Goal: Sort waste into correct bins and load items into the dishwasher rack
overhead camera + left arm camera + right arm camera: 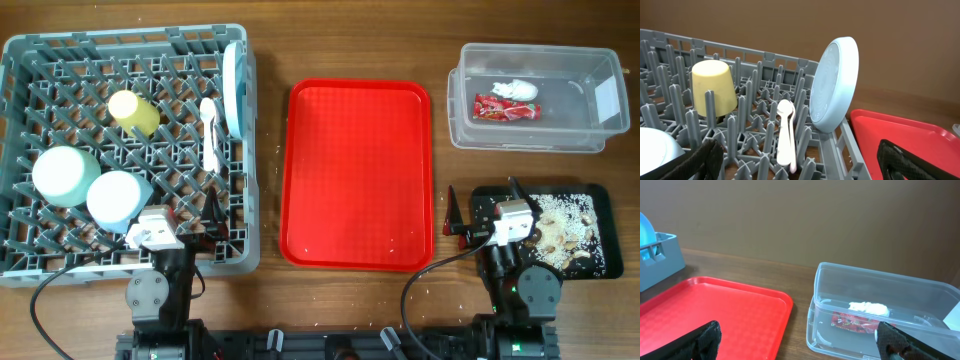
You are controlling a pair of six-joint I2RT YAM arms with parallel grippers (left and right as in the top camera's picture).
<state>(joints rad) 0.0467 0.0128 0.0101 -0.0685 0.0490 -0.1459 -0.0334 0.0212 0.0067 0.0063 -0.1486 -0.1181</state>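
The grey dishwasher rack (60,262) holds the yellow cup (134,112), pale green bowl (65,175), light blue bowl (118,198), the pale blue plate (233,88) on edge, and white cutlery (209,135). The cup (714,88), plate (834,85) and a white spoon (785,131) show in the left wrist view. The clear tub (537,135) holds the red wrapper (505,108) and white tissue (515,90). The black tray (596,262) holds rice and brown scraps (565,225). My left gripper (190,222) is open and empty over the rack's front right. My right gripper (482,216) is open and empty at the black tray's left end.
The flat red serving tray (358,170) lies between the rack and the bins, and shows in the right wrist view (725,312). A few rice grains dot its front right corner and the wooden table in front of it.
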